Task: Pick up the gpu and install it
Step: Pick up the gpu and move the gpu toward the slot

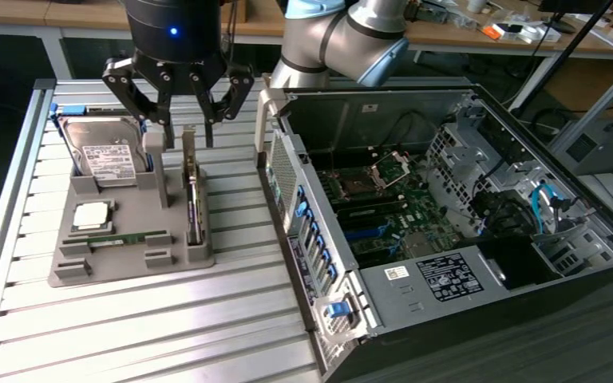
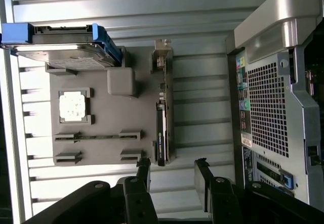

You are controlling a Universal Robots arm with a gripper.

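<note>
table (image 1: 157,327): slatted | case (image 1: 312,239): side open, exterior view's right | tray (image 1: 184,257): beside case | gripper (image 1: 187,124): above gpu's end, jaws spread wide, grasping nothing | drive (image 1: 109,155): in tray | gpu (image 1: 191,195): on edge in tray slot, the side nearest the case

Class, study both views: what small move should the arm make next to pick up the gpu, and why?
Probably lower the tool straight down. Its jaws stand open just above the gpu, which stands on edge in its slot in the grey tray and is not yet gripped.
</note>
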